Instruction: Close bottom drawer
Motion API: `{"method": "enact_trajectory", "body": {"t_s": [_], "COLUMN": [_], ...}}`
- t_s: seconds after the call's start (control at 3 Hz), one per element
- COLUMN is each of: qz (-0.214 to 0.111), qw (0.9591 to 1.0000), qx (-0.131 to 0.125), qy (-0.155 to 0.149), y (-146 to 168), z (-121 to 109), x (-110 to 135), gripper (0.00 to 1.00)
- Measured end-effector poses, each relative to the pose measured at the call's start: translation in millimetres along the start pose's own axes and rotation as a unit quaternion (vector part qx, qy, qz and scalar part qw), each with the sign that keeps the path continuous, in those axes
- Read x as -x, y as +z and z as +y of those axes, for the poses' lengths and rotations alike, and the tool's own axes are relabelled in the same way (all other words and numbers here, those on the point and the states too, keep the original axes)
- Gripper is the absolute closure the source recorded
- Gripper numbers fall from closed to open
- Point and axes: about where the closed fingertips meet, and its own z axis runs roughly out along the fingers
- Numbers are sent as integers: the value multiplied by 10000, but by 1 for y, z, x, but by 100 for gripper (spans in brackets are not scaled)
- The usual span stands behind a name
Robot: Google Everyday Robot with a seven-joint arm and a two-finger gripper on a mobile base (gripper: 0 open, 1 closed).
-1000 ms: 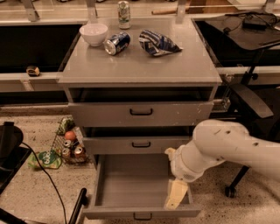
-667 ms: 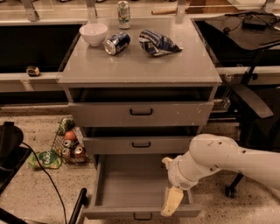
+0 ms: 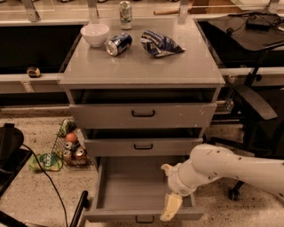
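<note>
The bottom drawer [image 3: 133,188] is wide open, pulled far out from the foot of the grey cabinet [image 3: 142,75], and its bare grey floor is in full view. Its front panel sits right at the lower edge of the view, with the small black handle [image 3: 144,219] just showing at the centre.

The white arm [image 3: 222,166] comes in from the right, bending down over the drawer's right side. The gripper [image 3: 171,207] hangs at the drawer's front right corner, its two pale fingers spread wide above the drawer, the nearer one passing over the front panel. It is fully open, and has hold of nothing.

Above, the middle drawer [image 3: 143,146] and the top drawer [image 3: 143,115] sit far further in than the bottom one.

On the cabinet top there is a white bowl [image 3: 95,34], a can [image 3: 118,44] lying on its side just beside it, an upright can [image 3: 125,9] at the back edge and a crumpled blue-and-white bag [image 3: 159,43].

Down on the floor to the left, a wire basket [image 3: 70,144] holds cans and a round orange fruit. A black office chair [image 3: 255,106] stands to the right of the cabinet.
</note>
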Motion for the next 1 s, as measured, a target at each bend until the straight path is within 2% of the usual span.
{"method": "enact_trajectory", "body": {"t_s": [0.33, 0.67, 1.0], "qz": [-422, -714, -776], "qw": [9988, 9962, 9952], "qx": [137, 429, 556], "qy": [-192, -262, -195], "y": [63, 115, 129], "z": [-4, -1, 8], "x": [-14, -24, -28], "gripper": [0, 0, 18]}}
